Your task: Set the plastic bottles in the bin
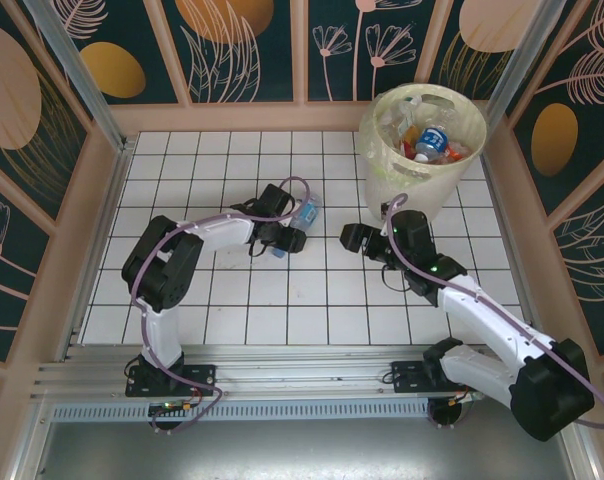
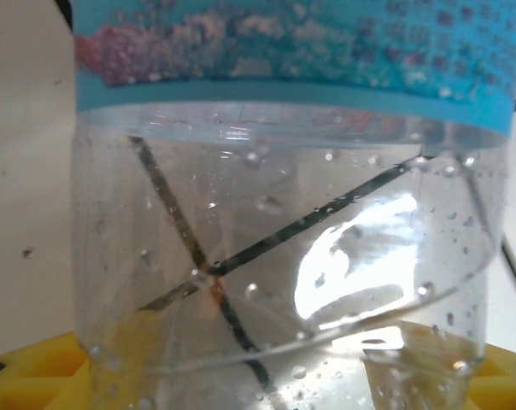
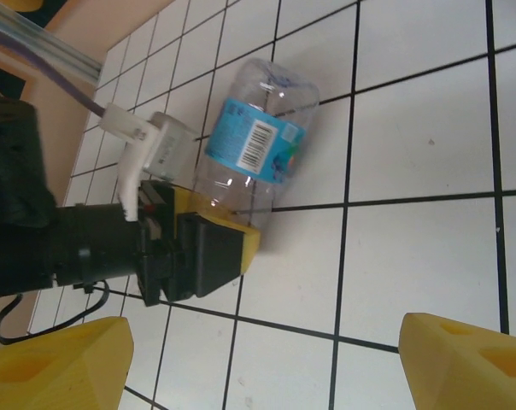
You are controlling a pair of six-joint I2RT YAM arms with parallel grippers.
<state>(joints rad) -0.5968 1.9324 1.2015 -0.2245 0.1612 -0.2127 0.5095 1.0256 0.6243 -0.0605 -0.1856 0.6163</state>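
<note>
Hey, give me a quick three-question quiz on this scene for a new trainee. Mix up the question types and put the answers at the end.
1. True or false: the right hand is gripping a bottle.
2. What colour is the label on the clear bottle lying on the tiled table at the left hand? A red, B blue, C green.
3. Fill in: the other bottles sit inside the pale ___ at the far right of the table.
Key: 1 false, its fingers stand apart with nothing between them. 2 B. 3 bin.
</note>
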